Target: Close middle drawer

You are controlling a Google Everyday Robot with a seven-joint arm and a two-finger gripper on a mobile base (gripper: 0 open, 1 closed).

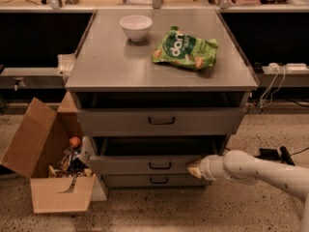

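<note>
Camera view, hand [194, 168] at middle drawer [126, 164] front, cardboard box [42, 170] nearby

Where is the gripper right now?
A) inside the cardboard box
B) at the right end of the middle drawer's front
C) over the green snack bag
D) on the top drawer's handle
B: the gripper is low at the cabinet's front, at the right end of the middle drawer, which stands pulled out.
</note>
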